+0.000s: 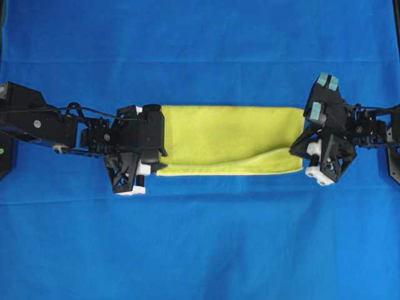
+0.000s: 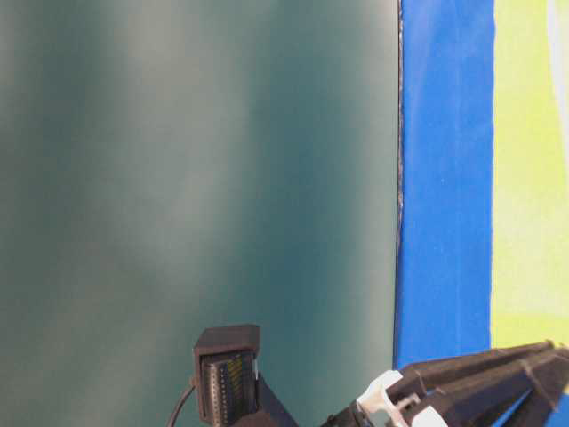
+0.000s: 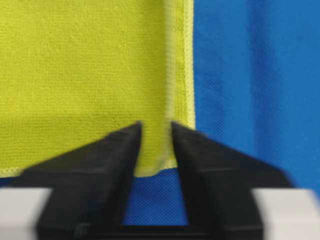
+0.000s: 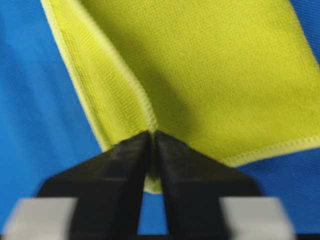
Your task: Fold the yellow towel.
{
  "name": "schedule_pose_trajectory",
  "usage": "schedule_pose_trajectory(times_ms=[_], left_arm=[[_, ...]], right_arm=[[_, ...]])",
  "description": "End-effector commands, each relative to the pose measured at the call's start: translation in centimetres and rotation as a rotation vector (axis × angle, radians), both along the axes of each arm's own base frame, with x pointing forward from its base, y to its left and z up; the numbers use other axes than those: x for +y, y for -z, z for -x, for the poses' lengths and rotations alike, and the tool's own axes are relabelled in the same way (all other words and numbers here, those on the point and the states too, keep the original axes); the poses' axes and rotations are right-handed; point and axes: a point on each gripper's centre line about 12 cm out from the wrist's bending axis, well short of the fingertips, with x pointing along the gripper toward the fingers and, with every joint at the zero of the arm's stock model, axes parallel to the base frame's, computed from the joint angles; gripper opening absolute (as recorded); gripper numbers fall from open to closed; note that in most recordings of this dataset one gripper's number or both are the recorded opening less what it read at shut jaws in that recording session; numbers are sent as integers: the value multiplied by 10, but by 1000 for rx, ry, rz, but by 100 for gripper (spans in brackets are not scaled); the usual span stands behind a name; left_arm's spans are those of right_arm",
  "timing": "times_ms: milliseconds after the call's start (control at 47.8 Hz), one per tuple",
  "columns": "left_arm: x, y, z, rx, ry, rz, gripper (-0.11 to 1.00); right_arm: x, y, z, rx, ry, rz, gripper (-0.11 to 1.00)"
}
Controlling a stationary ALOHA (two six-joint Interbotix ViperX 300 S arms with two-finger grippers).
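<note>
The yellow towel (image 1: 231, 134) lies folded into a long band across the middle of the blue cloth (image 1: 200, 250). Its top layer stops short of the near hem at the right end. My left gripper (image 1: 159, 162) is at the towel's near left corner. In the left wrist view its fingers are closed, with the towel (image 3: 75, 60) corner held between them. My right gripper (image 1: 301, 156) is at the near right corner. In the right wrist view it (image 4: 152, 134) is shut, its tips pinching the hem of the towel (image 4: 225, 65).
The blue cloth covers the whole work surface and runs up the back. Both arms (image 1: 37, 122) (image 1: 369, 125) reach in from the sides at mid-height. The table-level view shows a dark green panel (image 2: 196, 178), a strip of blue, some towel (image 2: 533, 178) and black arm parts (image 2: 480, 391).
</note>
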Motion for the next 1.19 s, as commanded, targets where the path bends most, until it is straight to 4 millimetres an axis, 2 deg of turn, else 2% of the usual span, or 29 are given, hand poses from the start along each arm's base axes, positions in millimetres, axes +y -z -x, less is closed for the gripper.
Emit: schedule_pose_trajectory(times_ms=[0,84,146,230,314,460,586,753,920,1025,1171], left_arm=[[-1,-18,-4,-51,1,2,39],[-1,-29,-2,-66,8,-4,55],[1,-40,0,-85,10,-12,60],[7,-50,2,-112,-4,-15,56],[22,-52,3,-121,-39,-26,56],[51,-47,0,-107,-105,-51,56],[72,-31,-1,-60,-148,-65,56],[90,-4,-3,-6,-192,-66,56],[104,14,-2,27,-224,-64,56],[110,21,0,49,-244,-59,56],[110,27,3,81,-246,-54,51]], right_arm=[[3,-14,-9,-37,-20,8,35],[3,-26,-10,-46,-42,28,58],[3,-35,-10,-58,-56,47,66],[-1,-48,-8,-89,-70,85,61],[-12,-51,-5,-95,-48,114,61],[-42,-43,0,-58,46,144,61],[-61,-26,2,14,91,160,61],[-69,-1,-2,89,106,145,61],[-77,19,-4,132,129,125,61],[-79,26,-4,145,137,117,61],[-80,27,-5,146,139,115,61]])
